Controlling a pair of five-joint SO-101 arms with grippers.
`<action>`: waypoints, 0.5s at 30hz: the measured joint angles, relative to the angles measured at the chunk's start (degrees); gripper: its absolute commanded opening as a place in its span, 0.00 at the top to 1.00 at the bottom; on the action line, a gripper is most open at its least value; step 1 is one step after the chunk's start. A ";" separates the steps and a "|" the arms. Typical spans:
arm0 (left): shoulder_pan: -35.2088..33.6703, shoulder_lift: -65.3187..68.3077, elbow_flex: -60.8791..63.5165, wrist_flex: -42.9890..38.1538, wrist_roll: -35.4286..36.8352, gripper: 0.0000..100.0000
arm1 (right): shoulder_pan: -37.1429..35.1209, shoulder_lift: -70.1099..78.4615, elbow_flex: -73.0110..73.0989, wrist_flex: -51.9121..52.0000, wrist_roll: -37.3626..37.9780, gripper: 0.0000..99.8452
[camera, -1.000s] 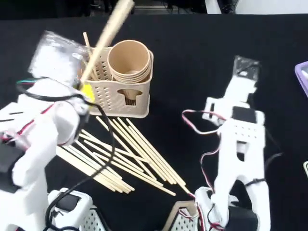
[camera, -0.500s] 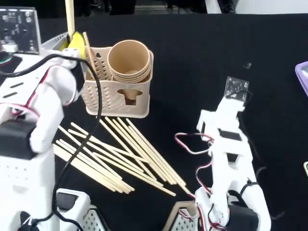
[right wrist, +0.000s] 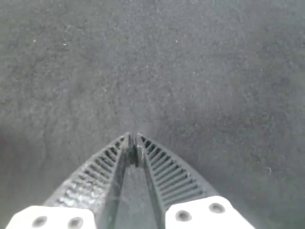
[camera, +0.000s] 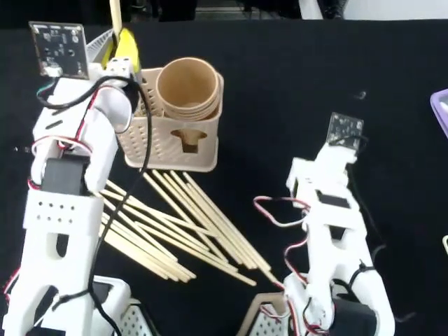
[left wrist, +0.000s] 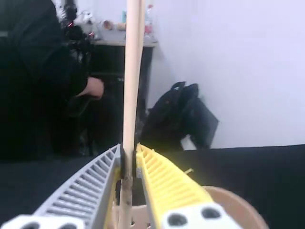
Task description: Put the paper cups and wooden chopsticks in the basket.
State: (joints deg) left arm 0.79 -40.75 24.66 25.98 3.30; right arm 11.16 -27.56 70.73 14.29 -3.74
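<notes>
A beige slotted basket (camera: 183, 150) stands at the back left of the black table with stacked paper cups (camera: 187, 88) in it. The cup rim (left wrist: 243, 210) peeks in below the left wrist view. My left gripper (left wrist: 127, 149) is shut on a wooden chopstick (left wrist: 132, 71) held upright over the basket's left side; from the high view that chopstick (camera: 115, 15) rises past the top edge beside the yellow finger. Several loose chopsticks (camera: 178, 224) lie fanned on the table in front of the basket. My right gripper (right wrist: 132, 140) is shut and empty over bare cloth.
The right arm (camera: 336, 210) stands at the right of the table, well away from the basket. A purple object (camera: 441, 112) shows at the right edge. Arm bases (camera: 280, 315) sit along the front edge.
The left arm swung toward the basket and turned the chopstick from tilted to upright over the basket's left side. The right arm lowered slightly, then held still.
</notes>
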 measured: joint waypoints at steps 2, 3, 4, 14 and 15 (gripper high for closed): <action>-1.67 0.09 2.81 -3.16 0.00 0.97 | -0.09 0.00 0.00 0.00 0.00 0.99; -2.37 0.09 4.40 -5.01 0.00 0.97 | -0.62 0.00 0.00 0.00 0.00 0.99; -3.08 0.09 5.80 -6.86 0.00 0.97 | -1.32 0.00 0.00 0.00 0.00 0.99; -4.84 0.09 15.30 -13.54 0.00 0.97 | -3.25 0.00 0.00 0.00 0.00 0.99; -4.84 0.09 15.65 -13.63 0.00 0.96 | -3.25 0.00 0.00 0.00 0.00 0.99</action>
State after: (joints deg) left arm -4.04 -40.66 40.31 12.35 3.30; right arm 7.91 -27.56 70.73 14.29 -3.74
